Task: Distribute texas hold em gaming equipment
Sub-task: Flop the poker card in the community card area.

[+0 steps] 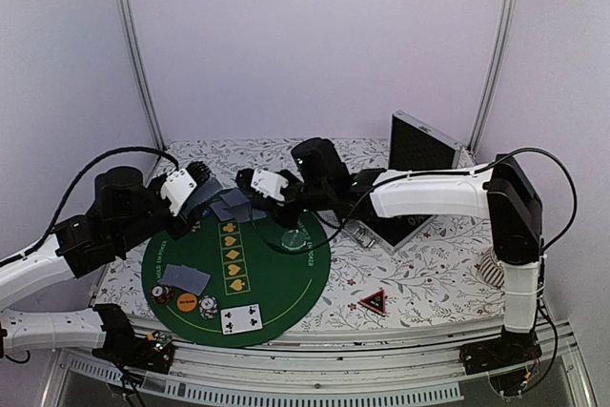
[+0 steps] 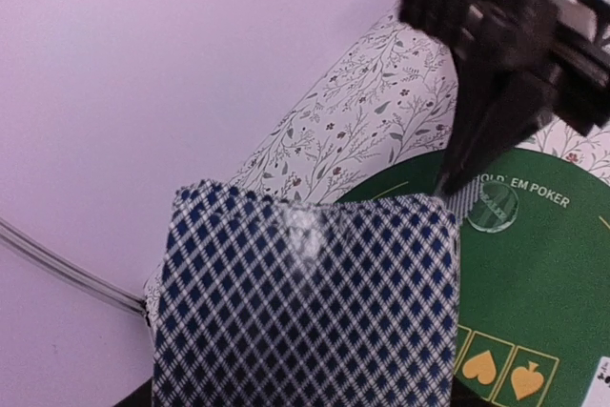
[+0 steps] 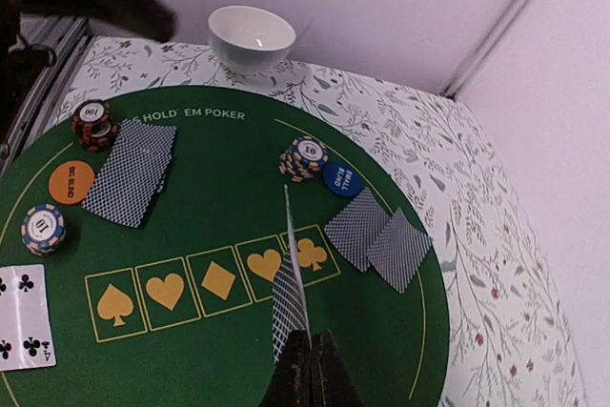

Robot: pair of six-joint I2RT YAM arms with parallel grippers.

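My left gripper (image 1: 195, 181) holds a deck of blue-diamond-backed cards (image 2: 305, 302) that fills the left wrist view and hides its fingers. My right gripper (image 1: 246, 181) is shut on playing cards (image 3: 291, 283), seen edge-on above the green mat's club and heart squares. Its black fingers (image 2: 472, 131) hang just past the deck's far corner. On the mat lie two chip stacks (image 3: 93, 124) (image 3: 303, 159), a single chip (image 3: 43, 228), an orange disc (image 3: 71, 181), a blue disc (image 3: 341, 178), two face-down pairs (image 3: 133, 173) (image 3: 381, 235), a face-up clubs card (image 1: 240, 318) and a clear disc (image 1: 295, 238). The red-black triangle token (image 1: 373, 301) lies off the mat to the right.
The round green mat (image 1: 295, 283) covers the table's left half. A white bowl (image 3: 252, 35) stands beside the mat's edge. A black open box (image 1: 419, 150) stands at the back right. A white ribbed cup (image 1: 491, 269) sits behind the right arm's upright link.
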